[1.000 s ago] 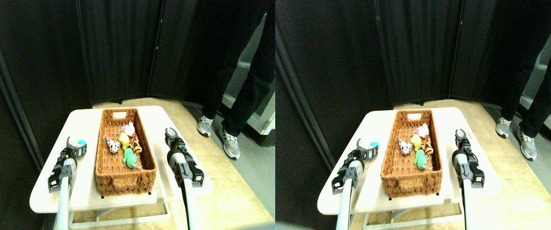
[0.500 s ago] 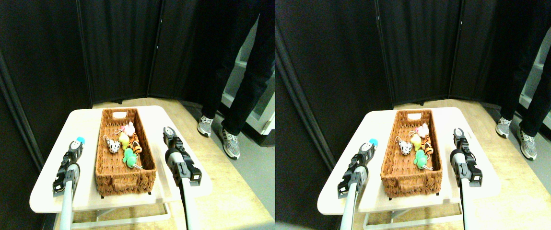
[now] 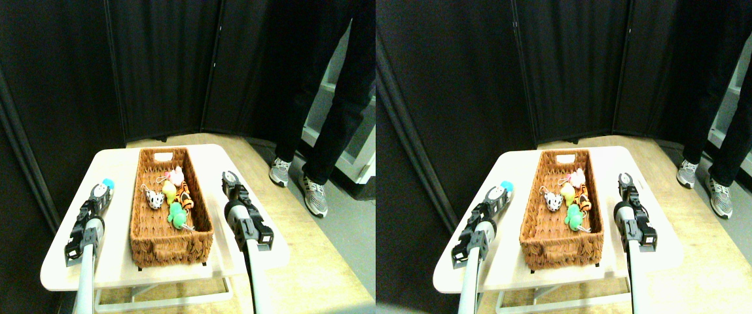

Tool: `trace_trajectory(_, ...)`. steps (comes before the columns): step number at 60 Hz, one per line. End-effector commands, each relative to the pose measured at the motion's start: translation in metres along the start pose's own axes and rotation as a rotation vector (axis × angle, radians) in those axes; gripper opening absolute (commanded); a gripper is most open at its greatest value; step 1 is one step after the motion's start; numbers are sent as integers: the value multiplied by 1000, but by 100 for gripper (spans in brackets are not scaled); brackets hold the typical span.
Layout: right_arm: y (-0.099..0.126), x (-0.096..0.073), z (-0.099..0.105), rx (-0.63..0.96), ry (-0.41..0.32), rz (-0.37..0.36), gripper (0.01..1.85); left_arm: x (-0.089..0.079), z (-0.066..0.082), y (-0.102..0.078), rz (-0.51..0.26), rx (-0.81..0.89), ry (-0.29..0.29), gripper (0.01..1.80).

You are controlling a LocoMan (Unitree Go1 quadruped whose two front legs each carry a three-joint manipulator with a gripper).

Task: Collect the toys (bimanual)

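Observation:
Several toys lie in the middle of the long brown wicker basket: a white black-spotted one, a yellow one, a pink one, an orange-black striped one and a green one. Left of the basket, my left gripper hovers low over the table. A small light-blue thing sits right at its tip, and I cannot tell whether it is held. On the other side, my right gripper stands close to the basket's right wall with nothing visible in it.
The basket lies lengthwise on a small pale table with rounded corners. A person's dark-trousered legs and grey shoes stand on the floor to the right. Dark curtains close off the back and left.
My left gripper has turned and stretched farther along the table, and the light-blue thing at its tip has shifted away with it. The right gripper has edged slightly left.

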Motion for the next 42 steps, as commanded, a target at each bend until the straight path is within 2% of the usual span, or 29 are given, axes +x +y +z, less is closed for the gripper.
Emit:
trace_trajectory(1, 5, 4, 1, 10, -15, 30, 1, -5, -3, -24, -90, 68, 46, 1)
trace_trajectory(6, 5, 4, 1, 15, -25, 24, 1, -7, -8, -33, -97, 65, 55, 1)
trace_trajectory(7, 5, 5, 1, 17, -34, 19, 1, -9, -13, -40, -101, 60, 72, 1)
trace_trajectory(10, 4, 6, 1, 4, -39, 20, 1, -10, -16, -45, -99, 65, 88, 1)
trace_trajectory(18, 1, 13, 2, -8, -55, 13, 1, -15, -31, -63, -91, 40, 105, 1)
trace_trajectory(22, -1, 17, 2, -5, -60, 3, 1, -16, -40, -74, -111, 38, 156, 1)
trace_trajectory(24, -1, 17, 3, -6, -59, 2, 1, -16, -42, -75, -110, 35, 164, 1)
trace_trajectory(28, -1, 19, 4, -2, -64, -3, 1, -15, -56, -86, -106, 19, 179, 1)
trace_trajectory(31, -1, 19, 4, 1, -66, -5, 1, -15, -59, -89, -102, 8, 186, 1)
trace_trajectory(32, 0, 19, 4, 7, -69, -4, 1, -14, -66, -93, -93, -10, 202, 1)
trace_trajectory(35, 0, 18, 5, -3, -69, 4, 1, -13, -74, -98, -85, -28, 231, 1)
trace_trajectory(42, 1, 17, 5, -15, -75, 5, 1, -12, -87, -106, -95, -30, 260, 1)
